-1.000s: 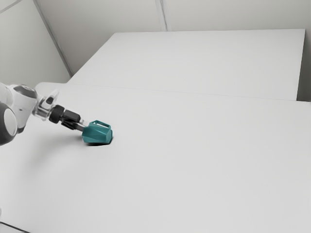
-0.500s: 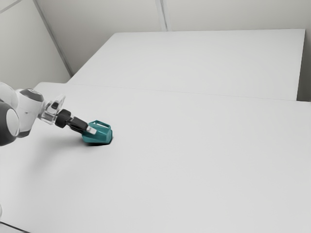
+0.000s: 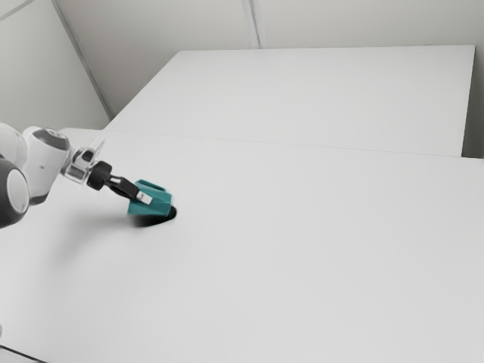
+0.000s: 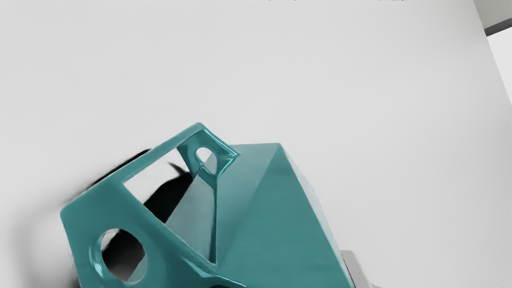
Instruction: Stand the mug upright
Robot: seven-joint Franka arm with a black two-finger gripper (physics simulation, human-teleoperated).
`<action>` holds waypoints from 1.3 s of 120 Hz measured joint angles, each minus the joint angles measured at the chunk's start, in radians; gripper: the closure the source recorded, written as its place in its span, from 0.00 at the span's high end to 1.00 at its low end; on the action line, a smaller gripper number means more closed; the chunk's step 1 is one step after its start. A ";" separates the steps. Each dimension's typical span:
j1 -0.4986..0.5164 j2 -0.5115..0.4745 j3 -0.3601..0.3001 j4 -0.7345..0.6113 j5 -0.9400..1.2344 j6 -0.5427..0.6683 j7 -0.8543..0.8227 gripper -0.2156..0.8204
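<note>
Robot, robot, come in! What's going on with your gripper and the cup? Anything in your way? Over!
Gripper shut on teal mug. Mug tipped, not upright, looks lifted off table. No obstacle in sight. Over.

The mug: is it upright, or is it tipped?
Tipped. In the exterior view, the mug slants sideways above its shadow, with its handle along the upper side.

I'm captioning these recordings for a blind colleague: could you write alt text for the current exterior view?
A black two-finger gripper grips a teal mug tipped well away from upright, handle on its upper side, dark shadow beneath. The white robot arm reaches in from the exterior view's left over a pale table.
</note>
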 joint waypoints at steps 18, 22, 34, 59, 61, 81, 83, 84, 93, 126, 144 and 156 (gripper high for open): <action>-0.023 -0.022 0.000 0.001 0.025 0.003 -0.017 0.05; -0.029 -0.026 0.000 0.001 0.032 0.007 -0.021 0.04; -0.045 -0.037 -0.001 0.000 0.057 0.022 -0.037 0.04; -0.081 -0.132 -0.071 -0.045 0.210 0.107 -0.089 0.04; -0.082 -0.145 -0.087 -0.054 0.234 0.120 -0.095 0.04; -0.193 -0.272 -0.161 -0.178 0.510 0.289 -0.175 0.04; -0.205 -0.281 -0.164 -0.184 0.542 0.306 -0.184 0.04; -0.210 -0.284 -0.165 -0.186 0.556 0.314 -0.188 0.04; -0.250 -0.303 -0.174 -0.209 0.656 0.390 -0.228 0.04; -0.311 -0.368 -0.238 -0.322 0.813 0.589 -0.385 0.03; -0.329 -0.399 -0.270 -0.379 0.830 0.632 -0.474 0.03; -0.335 -0.409 -0.285 -0.399 0.851 0.643 -0.531 0.03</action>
